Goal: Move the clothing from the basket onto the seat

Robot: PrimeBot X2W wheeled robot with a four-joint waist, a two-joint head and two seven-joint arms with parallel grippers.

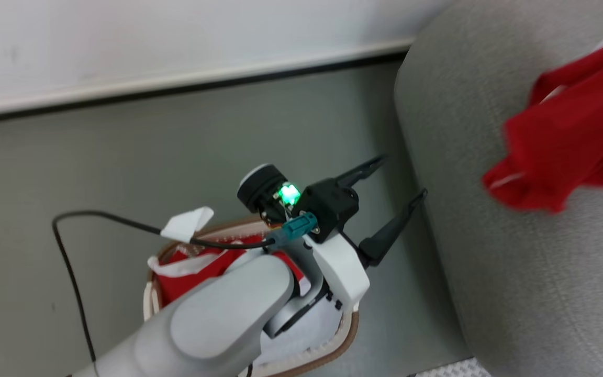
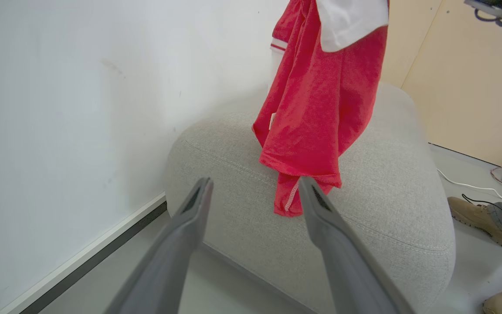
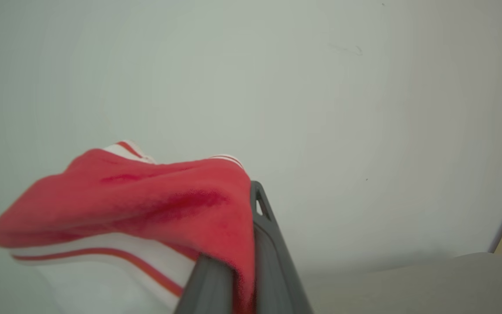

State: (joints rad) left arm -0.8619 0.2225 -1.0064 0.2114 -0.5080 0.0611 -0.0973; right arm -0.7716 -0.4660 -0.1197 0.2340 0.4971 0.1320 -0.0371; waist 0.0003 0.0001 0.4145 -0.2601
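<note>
- Head view: the robot's left claw point(image 1: 403, 175) hovers with its two dark fingers spread wide and nothing between them. It is above the grey floor point(image 1: 176, 157), between the laundry basket point(image 1: 351, 331) and the light-grey sofa point(image 1: 490, 272).
- The basket, cream-white with a tan-brown rim, sits on the floor at the near left, close to the sofa. The left arm's pale forearm point(image 1: 218, 319) hides much of it.
- Inside the basket lies red clothing point(image 1: 186, 285) with white trim, next to plain white fabric point(image 1: 306, 335).
- A red garment point(image 1: 568, 141), blurred, hangs over the sofa at the far right.
- Left wrist view: the red garment point(image 2: 320, 109) drapes down from above the frame in front of the sofa's point(image 2: 386, 205) rounded top. Its stitched hem ends low, between the tips of the open left claw point(image 2: 255, 181); it is unclear whether the hem touches the cushion.
- A person's tan boots point(image 2: 482, 218) and a grey trouser leg stand on the floor at the right, beside the sofa.
- Right wrist view: the right claw point(image 3: 255, 192) is clamped tight on a fold of the red garment point(image 3: 146, 205). The garment's white band with a red stripe sags to the left against a white wall point(image 3: 320, 87).
</note>
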